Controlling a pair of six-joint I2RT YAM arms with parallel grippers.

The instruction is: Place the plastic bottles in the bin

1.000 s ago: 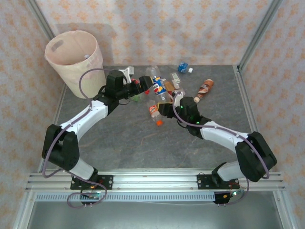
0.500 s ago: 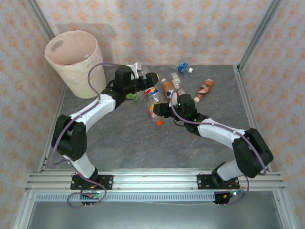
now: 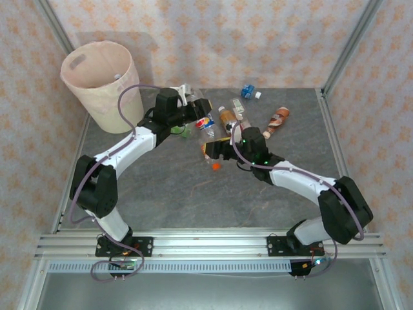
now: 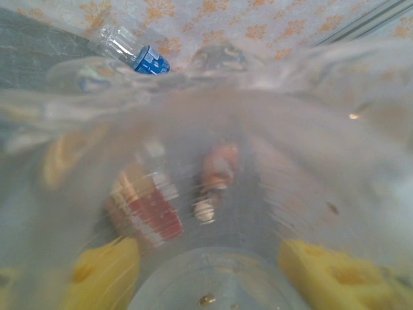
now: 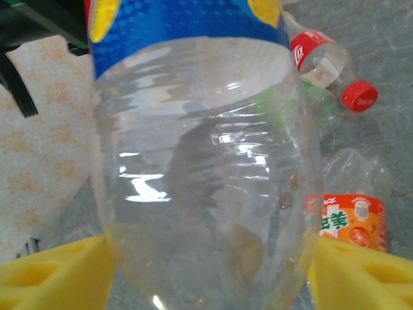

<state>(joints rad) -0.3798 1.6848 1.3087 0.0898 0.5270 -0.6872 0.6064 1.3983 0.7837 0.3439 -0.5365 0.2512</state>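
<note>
A clear bottle with a blue label [image 3: 206,123] is held up above the pile of plastic bottles, between my two grippers. My left gripper [image 3: 192,115] has come at it from the bin side. In the left wrist view the clear bottle [image 4: 213,129] is blurred and my left gripper [image 4: 213,271] is closing on it, yellow pads at both sides. My right gripper [image 3: 213,143] is open. In the right wrist view its yellow fingers [image 5: 361,274] flank the bottle's clear base [image 5: 206,161]. The cream-pink bin [image 3: 103,84] stands at the far left.
An orange-label bottle [image 3: 213,157] [image 5: 352,216] lies beside the right gripper, and a red-capped bottle [image 5: 322,64] lies beyond it. A brown bottle [image 3: 276,121] and a small blue-label bottle [image 3: 248,91] [image 4: 139,55] lie farther back. Metal frame posts stand at the table's corners.
My left arm stayed high above the pile and its jaws began to close on the blue-label bottle. My right jaws opened wider around the bottle's base.
</note>
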